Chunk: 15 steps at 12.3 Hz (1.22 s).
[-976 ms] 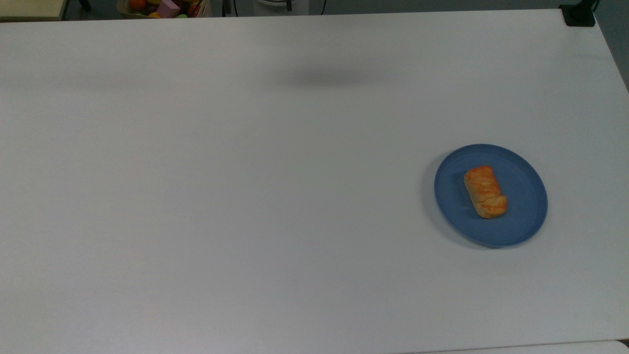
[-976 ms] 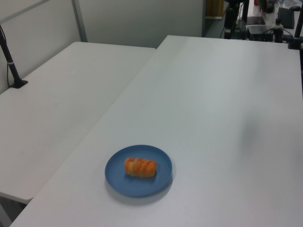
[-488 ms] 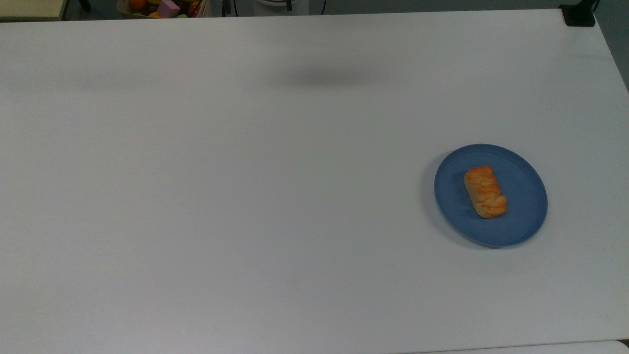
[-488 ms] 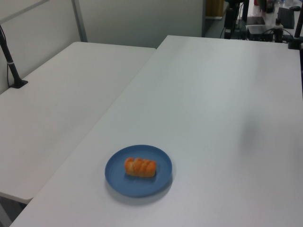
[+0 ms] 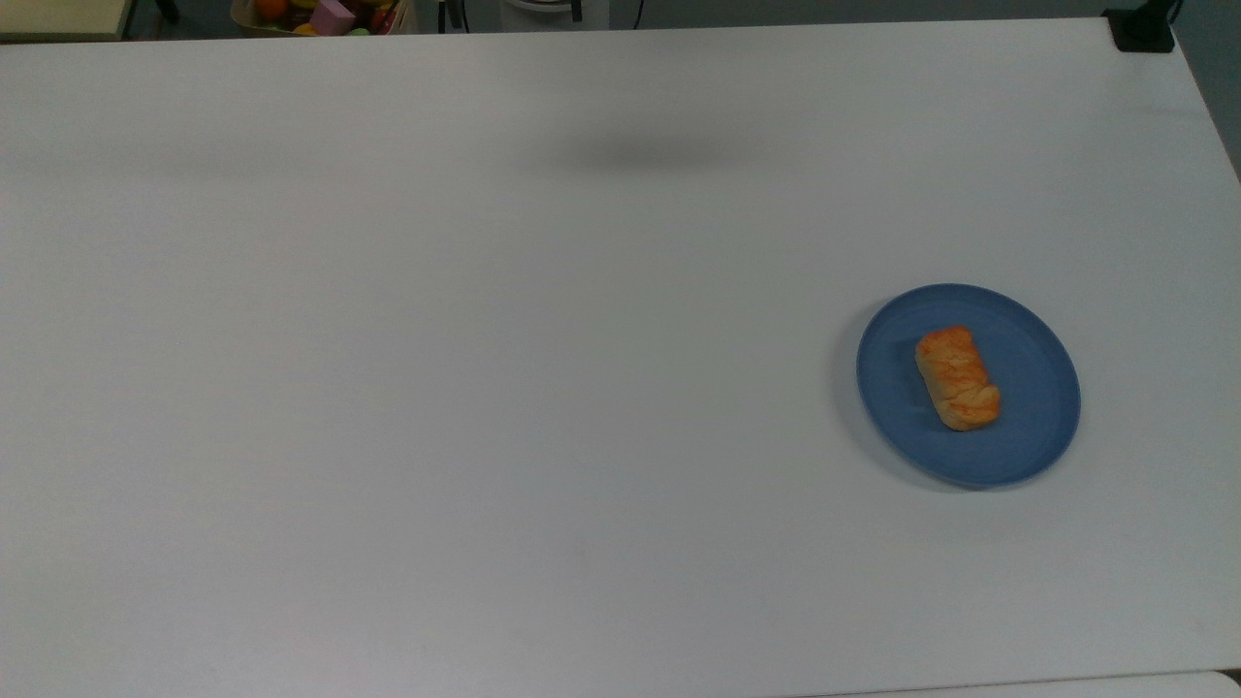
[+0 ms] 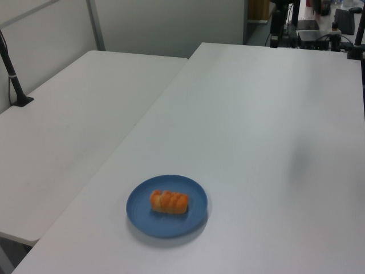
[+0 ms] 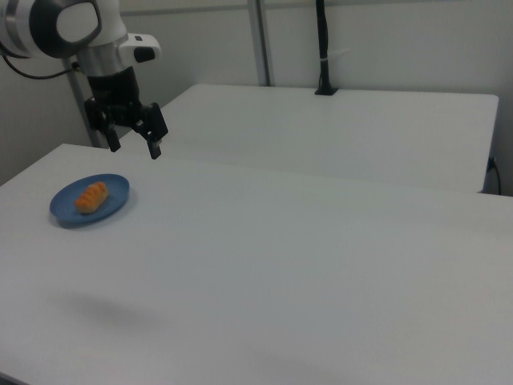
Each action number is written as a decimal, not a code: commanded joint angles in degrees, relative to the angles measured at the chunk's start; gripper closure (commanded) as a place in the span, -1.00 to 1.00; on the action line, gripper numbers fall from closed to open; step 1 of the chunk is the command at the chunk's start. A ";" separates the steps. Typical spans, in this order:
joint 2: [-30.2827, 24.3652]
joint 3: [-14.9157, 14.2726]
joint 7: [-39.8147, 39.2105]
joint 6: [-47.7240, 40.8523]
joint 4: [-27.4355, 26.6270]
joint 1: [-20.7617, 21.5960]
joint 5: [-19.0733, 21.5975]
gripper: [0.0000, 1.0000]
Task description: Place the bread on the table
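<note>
Bread (image 5: 958, 378) lies lengthwise on the blue plate (image 5: 1037, 427), which we see resting on the white counter (image 5: 485, 388) near the top view's right edge. In the right view, our hand (image 7: 135, 147) hangs above the counter, up and right of the plate, fingers spread, gripping nothing.

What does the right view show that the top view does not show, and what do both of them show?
The right view alone shows the robot arm with its pincer open, raised above the table, plus a second white table behind. The top view alone shows a box of colourful items past the table's far edge. Both show the bread lying on the blue plate on the white table.
</note>
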 commanded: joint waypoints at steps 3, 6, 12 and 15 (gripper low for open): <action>1.52 -0.47 -0.70 -0.11 -1.72 4.49 1.29 -1.00; 5.56 0.05 0.00 0.77 0.29 8.35 1.37 -1.00; 18.21 1.81 12.21 12.25 11.37 15.65 0.15 -1.00; 23.13 1.82 14.93 18.59 14.18 18.02 -0.21 -1.00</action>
